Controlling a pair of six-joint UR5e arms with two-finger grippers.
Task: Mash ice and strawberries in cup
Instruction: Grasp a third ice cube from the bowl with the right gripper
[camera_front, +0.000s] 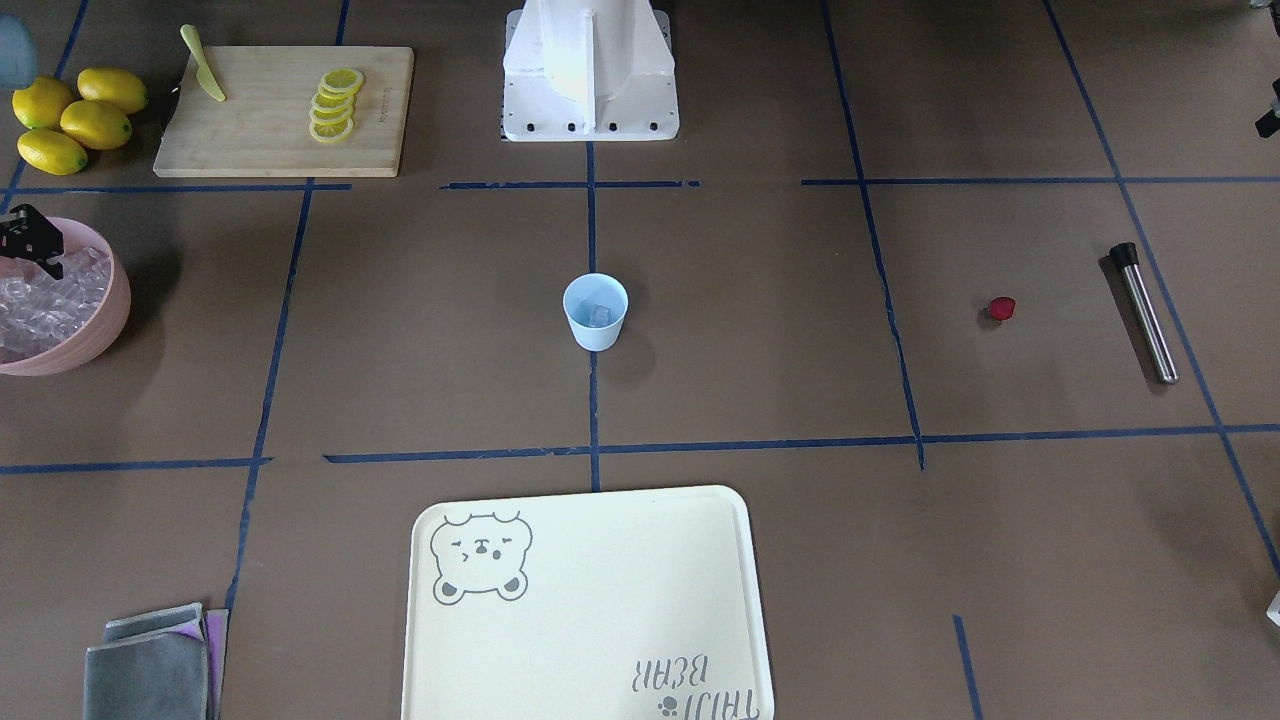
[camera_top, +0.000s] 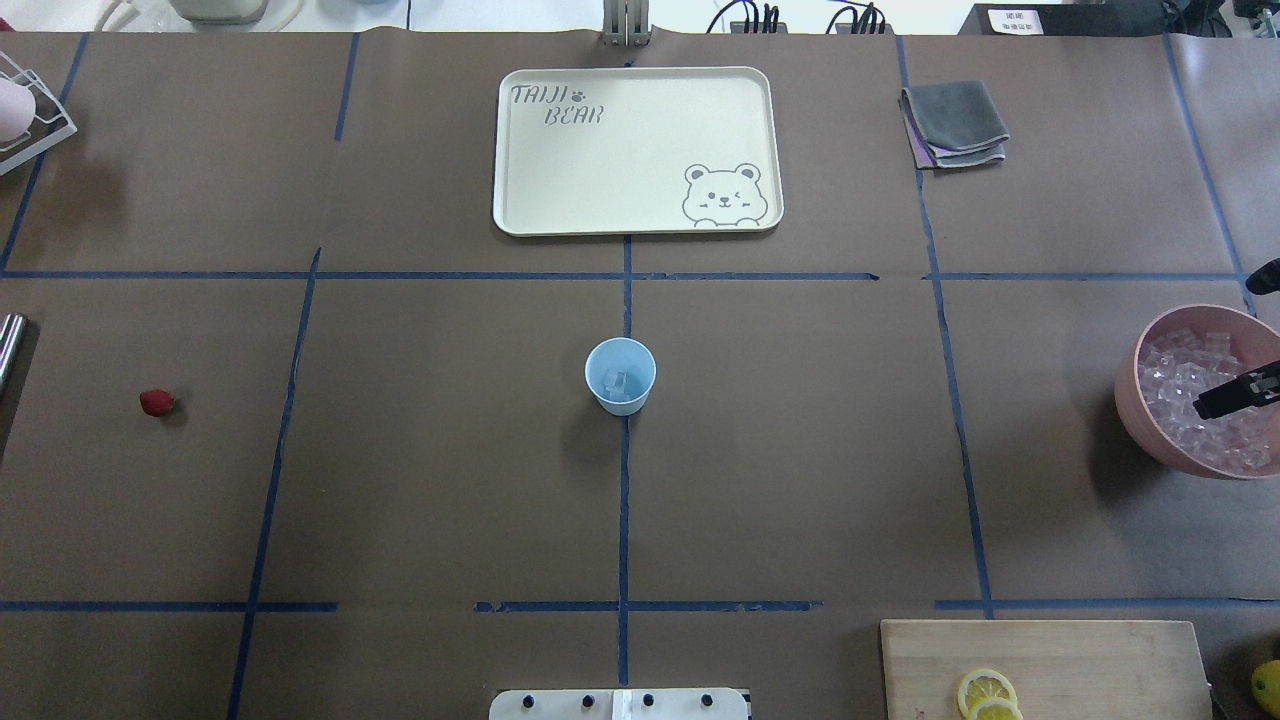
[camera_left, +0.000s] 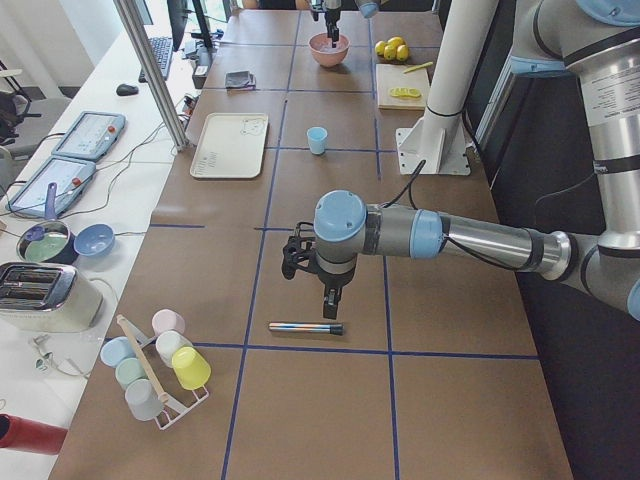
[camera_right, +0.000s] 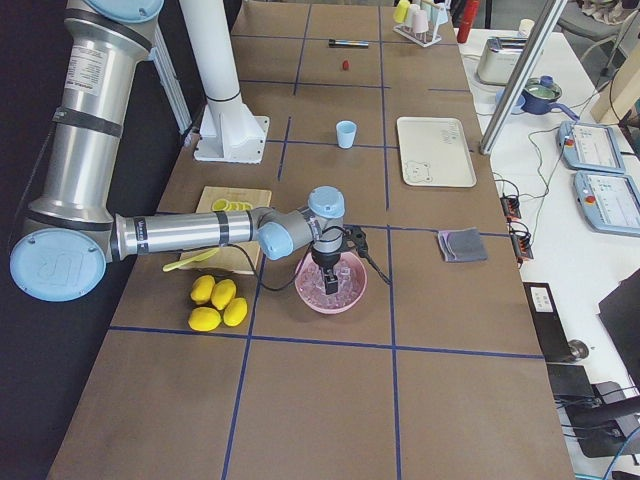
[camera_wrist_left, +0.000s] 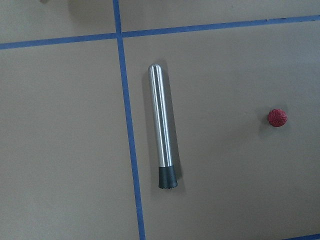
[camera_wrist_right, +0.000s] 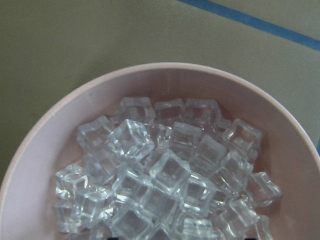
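Observation:
The pale-blue cup (camera_front: 595, 312) stands upright at the table's middle, with one clear ice cube (camera_top: 618, 381) inside. More ice (camera_wrist_right: 160, 180) fills the pink bowl (camera_top: 1150, 420). My right gripper (camera_top: 1235, 392) hangs just over that ice; it is open. The strawberry (camera_front: 1001, 308) lies alone on the table, also in the left wrist view (camera_wrist_left: 277, 117). Beside it lies a steel muddler (camera_wrist_left: 162, 132) with a black tip. My left gripper (camera_left: 330, 300) hovers above the muddler; I cannot tell its state.
A cream bear tray (camera_front: 590, 600) lies beyond the cup. A cutting board (camera_front: 260, 130) with lemon slices (camera_front: 335, 105) and a knife (camera_front: 203, 65), whole lemons (camera_front: 70, 120), folded cloths (camera_front: 150, 660) and a rack of cups (camera_left: 155, 365) sit at the table's edges.

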